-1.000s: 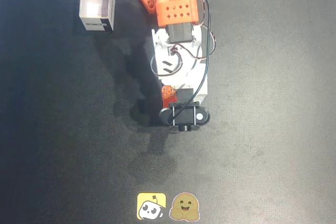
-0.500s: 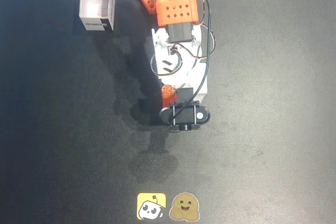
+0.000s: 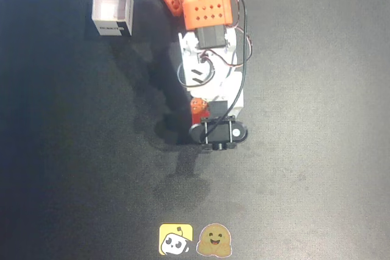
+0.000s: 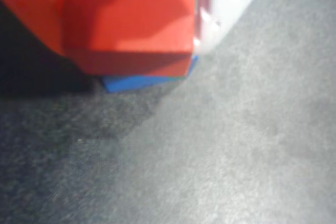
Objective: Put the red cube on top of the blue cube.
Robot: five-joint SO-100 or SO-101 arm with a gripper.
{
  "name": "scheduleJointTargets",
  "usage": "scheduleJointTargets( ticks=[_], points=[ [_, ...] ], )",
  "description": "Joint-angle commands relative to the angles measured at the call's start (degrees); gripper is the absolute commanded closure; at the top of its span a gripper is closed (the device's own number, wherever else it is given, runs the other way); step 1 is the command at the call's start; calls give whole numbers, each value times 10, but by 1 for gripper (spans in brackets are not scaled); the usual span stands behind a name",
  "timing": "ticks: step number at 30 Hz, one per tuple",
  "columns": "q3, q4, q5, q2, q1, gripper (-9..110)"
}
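Observation:
In the wrist view the red cube (image 4: pixel 137 22) fills the top of the picture. It sits between the white finger (image 4: pixel 223 3) on its right and the orange finger (image 4: pixel 31 14) on its left, so my gripper (image 4: pixel 128 40) is shut on it. Just beneath it a strip of the blue cube (image 4: pixel 134 82) shows on the dark mat; whether the two touch I cannot tell. In the overhead view both cubes are hidden under the arm's wrist (image 3: pixel 218 133), which is stretched out over the middle of the table.
A white open box (image 3: pixel 112 8) stands at the back left in the overhead view. Two stickers (image 3: pixel 194 239) lie at the front edge. The dark mat (image 3: pixel 317 150) spreads out on all sides of the arm.
In the overhead view the arm's wrist has shifted slightly to the right and a touch towards the back edge. The box has not moved.

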Motion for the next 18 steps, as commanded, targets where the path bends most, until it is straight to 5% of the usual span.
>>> scheduleJointTargets(
  ticks=[1,18],
  points=[
    [-3,-4,0,27,-5,90],
    [0,-6,4,33,-16,75]
  ],
)
